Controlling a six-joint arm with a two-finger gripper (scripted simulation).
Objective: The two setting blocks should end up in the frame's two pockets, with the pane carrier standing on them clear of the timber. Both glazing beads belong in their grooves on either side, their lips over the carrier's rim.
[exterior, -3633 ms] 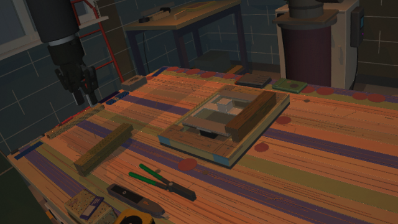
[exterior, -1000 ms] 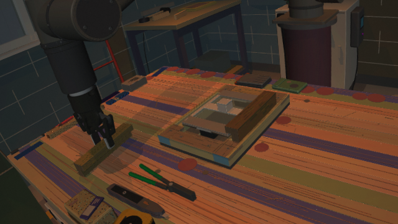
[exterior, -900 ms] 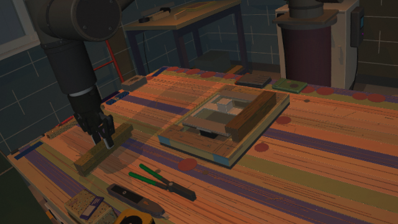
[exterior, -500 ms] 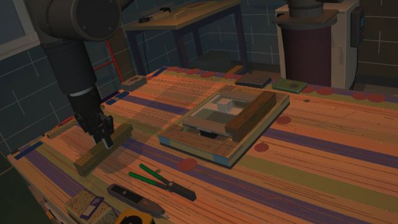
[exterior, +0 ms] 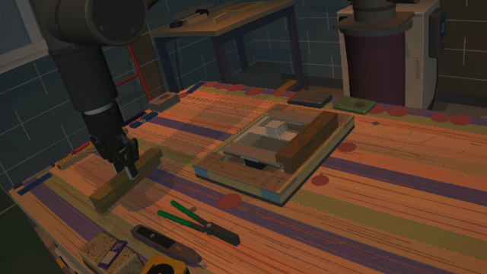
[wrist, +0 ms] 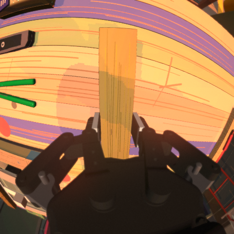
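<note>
A long wooden glazing bead (exterior: 125, 179) (wrist: 117, 92) lies flat on the left part of the bench and is clamped across its width by my closed gripper (exterior: 128, 170) (wrist: 116, 126). To the right sits the square timber frame (exterior: 274, 152), where the grey pane carrier (exterior: 258, 146) stands with a pale block (exterior: 274, 127) at its far end and a dark block (exterior: 254, 163) under its near edge. The other glazing bead (exterior: 307, 140) lies along the frame's right side, beside the carrier.
A small perforated box (exterior: 108, 254) sits at the bench's near left corner, with a utility knife (exterior: 165, 243) and green-handled pliers (exterior: 198, 222) close to the held bead. Flat pads (exterior: 310, 98) (exterior: 354, 104) lie beyond the frame.
</note>
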